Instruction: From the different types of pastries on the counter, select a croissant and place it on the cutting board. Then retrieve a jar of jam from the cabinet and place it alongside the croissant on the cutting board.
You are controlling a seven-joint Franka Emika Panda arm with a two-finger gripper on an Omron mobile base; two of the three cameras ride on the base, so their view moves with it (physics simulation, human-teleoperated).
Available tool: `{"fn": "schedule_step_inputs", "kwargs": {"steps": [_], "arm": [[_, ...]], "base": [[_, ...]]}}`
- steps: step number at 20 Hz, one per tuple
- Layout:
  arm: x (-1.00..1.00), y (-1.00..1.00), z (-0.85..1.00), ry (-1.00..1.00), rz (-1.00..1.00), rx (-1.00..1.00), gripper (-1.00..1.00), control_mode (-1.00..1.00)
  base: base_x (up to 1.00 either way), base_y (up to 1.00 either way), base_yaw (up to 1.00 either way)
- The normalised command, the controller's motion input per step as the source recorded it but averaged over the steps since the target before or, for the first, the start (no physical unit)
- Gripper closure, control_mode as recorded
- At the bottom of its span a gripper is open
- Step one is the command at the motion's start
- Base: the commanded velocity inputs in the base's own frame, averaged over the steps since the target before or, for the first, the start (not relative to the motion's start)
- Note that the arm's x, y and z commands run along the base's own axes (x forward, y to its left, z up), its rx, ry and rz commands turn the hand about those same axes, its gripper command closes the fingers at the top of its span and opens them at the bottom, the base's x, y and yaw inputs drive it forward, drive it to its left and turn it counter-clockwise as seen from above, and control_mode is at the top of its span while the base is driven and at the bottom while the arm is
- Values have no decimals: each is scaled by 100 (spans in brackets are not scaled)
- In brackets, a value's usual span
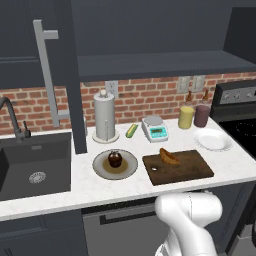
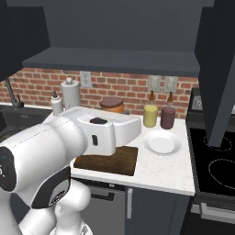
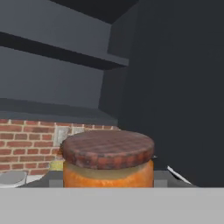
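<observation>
Croissant (image 1: 169,157) already lying on the dark wooden cutting board (image 1: 192,171), toward its back left part, on the white counter (image 1: 125,187). Jam jar (image 3: 108,159), orange with a brown checked lid, sitting close up and centred low in the hand view, right at the gripper (image 3: 108,184), with dark open cabinet shelves (image 3: 57,52) behind it and red brick wall lower left. Same jar (image 2: 112,104) seen in the right base view just beyond the white forearm, raised above the board area. Finger tips hidden at the bottom edge of the hand view, so cannot tell for certain whether the jaws are clamped on the jar or merely standing either side of it. Left of the board, a round plate (image 1: 102,169) carrying a dark chocolate pastry (image 1: 115,159). Behind that, a paper towel roll (image 1: 104,117) upright, a small yellow-green item (image 1: 131,130) beside it, and a kitchen scale (image 1: 154,128). Further right, a yellow canister (image 1: 186,117) and a dark purple one (image 1: 202,115) side by side by the wall, with a white plate (image 1: 213,139) in front of them. Sink (image 1: 35,165) at far left.
</observation>
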Motion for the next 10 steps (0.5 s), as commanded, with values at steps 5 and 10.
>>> {"fn": "schedule_step_inputs", "kwargs": {"steps": [5, 10], "arm": [[-4, 32, -49, 14, 1, -1, 100, -100], [0, 16, -45, 15, 2, 0, 100, -100]], "base": [[0, 0, 0], [0, 0, 0]]}}
